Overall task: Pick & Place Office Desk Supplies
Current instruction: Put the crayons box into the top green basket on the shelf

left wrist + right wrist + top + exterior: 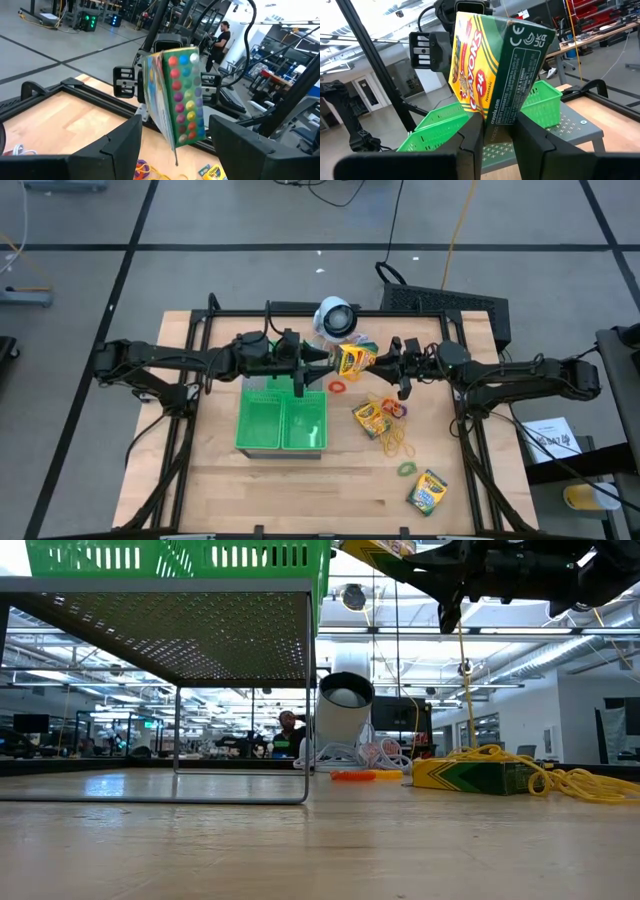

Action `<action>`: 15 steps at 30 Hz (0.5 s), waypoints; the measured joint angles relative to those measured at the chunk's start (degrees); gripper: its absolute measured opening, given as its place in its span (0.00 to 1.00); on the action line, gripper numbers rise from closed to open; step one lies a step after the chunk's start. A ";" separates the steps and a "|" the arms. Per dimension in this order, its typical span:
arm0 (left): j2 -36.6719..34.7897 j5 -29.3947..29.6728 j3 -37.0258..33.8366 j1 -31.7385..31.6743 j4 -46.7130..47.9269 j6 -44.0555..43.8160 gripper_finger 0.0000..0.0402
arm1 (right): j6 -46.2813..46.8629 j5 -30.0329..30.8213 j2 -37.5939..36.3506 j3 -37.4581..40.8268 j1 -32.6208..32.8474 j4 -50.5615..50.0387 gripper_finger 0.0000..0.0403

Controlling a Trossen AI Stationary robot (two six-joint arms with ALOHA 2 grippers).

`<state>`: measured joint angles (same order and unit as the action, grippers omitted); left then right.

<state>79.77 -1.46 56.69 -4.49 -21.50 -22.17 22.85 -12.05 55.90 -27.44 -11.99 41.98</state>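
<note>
Handover step, mid-air by the trays point(282, 423). Right gripper point(495, 131) pinches a crayon box point(352, 360) held above the table. Left gripper point(172, 142) faces it, fingers spread, not touching. Next: left closes on the box, then right lets go.

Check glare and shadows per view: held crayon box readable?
High view: even light, box clear in right gripper, left gripper facing it. Right wrist view: box well lit against bright ceiling. Low view: arms backlit and dark, table shows sheen.
</note>
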 joint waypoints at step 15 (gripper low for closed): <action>0.00 1.81 0.00 -0.04 0.26 0.90 0.13 | 0.22 0.00 0.00 0.00 0.00 -0.20 0.17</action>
<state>79.77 0.35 56.69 -4.54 -21.23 -21.28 23.07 -12.05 55.90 -27.44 -11.99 41.78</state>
